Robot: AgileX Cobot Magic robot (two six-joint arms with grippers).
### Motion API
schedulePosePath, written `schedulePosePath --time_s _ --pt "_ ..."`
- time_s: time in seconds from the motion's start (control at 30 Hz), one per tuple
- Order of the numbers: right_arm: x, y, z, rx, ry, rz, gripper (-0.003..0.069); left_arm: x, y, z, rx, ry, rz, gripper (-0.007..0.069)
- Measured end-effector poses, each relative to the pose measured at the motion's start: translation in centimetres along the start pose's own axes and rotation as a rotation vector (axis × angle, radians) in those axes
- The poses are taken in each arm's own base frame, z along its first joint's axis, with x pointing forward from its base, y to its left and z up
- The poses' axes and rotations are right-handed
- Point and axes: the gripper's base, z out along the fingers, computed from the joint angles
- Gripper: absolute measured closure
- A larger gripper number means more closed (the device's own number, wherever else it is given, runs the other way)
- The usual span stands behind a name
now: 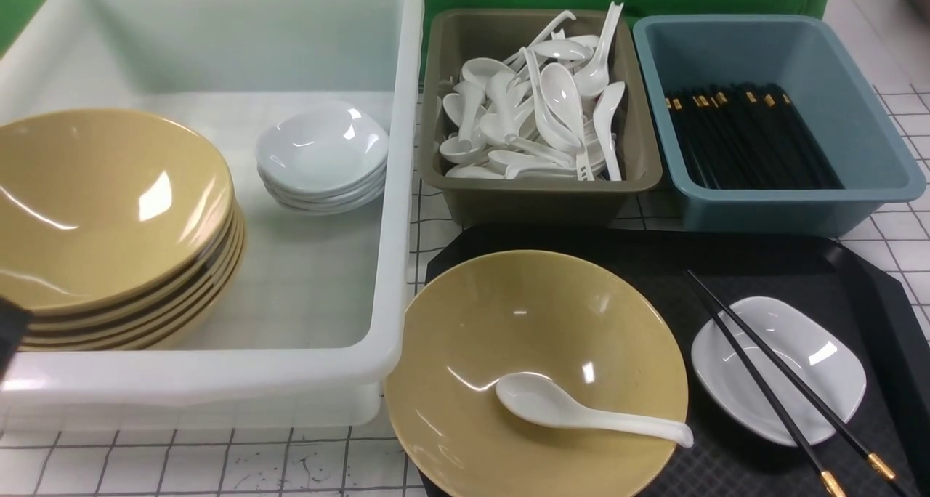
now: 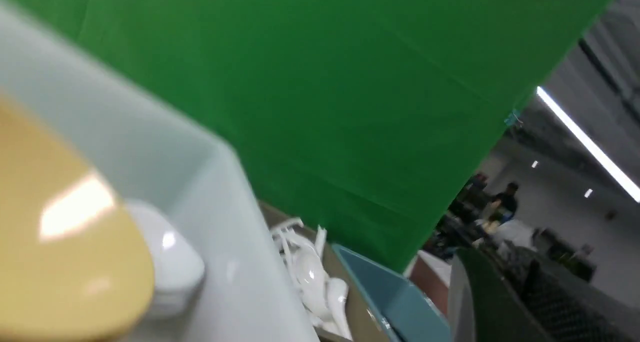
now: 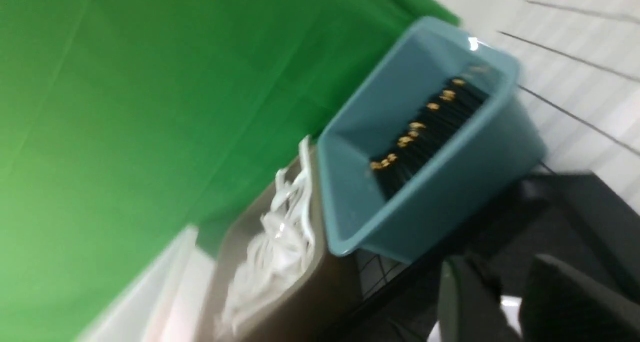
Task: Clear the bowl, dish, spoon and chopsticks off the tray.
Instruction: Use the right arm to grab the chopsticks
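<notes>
The black tray (image 1: 726,257) sits on the tabletop (image 1: 218,468) in front of the brown bin (image 1: 541,195) and the blue bin (image 1: 770,206). The yellow bowl (image 1: 538,322) rests on the tray's left part. The white spoon (image 1: 581,410) lies inside it, with its handle reaching over the bowl's right rim. The small white dish (image 1: 806,344) sits on the tray's right part. The black chopsticks (image 1: 799,384) lie slanted across it, their gold-banded ends toward the near edge.

To the left, the white tub (image 1: 396,213) holds a stack of yellow bowls (image 1: 109,221) and a stack of white dishes (image 1: 323,155).

The left end effector (image 2: 505,302) is closed and holds nothing, near the tub. The right end effector (image 3: 505,307) is blurred in its wrist view. It hangs above the tray with a gap between its fingers and grips nothing.
</notes>
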Motion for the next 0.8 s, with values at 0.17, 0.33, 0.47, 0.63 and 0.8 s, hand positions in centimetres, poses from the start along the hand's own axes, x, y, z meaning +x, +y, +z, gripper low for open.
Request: schedulePosePath --time_s 0.17,0.33,0.47,0.63,0.8 --pt "-3.8 4.8 1.2 -0.010 0.235 -0.444 0.0620 -2.2 -0.8 3.8 -0.051 0.289 0.248 0.0637" --pt "-6.3 9.1 4.1 0.039 0.626 -0.809 0.0623 -4.9 -1.2 8.4 -0.056 0.648 0.387 0.0637" --pt "-6.5 10.7 7.1 0.093 0.883 -0.947 0.0623 -6.3 -1.5 11.7 -0.012 0.832 0.436 0.0637" --pt "-4.7 10.6 11.0 0.148 1.096 -1.009 0.0619 -5.4 -3.5 15.7 0.177 1.074 0.563 0.0637" --pt "-1.3 9.1 14.9 0.197 1.265 -1.027 0.0539 -1.8 -6.6 18.7 0.361 1.257 0.709 0.0637"
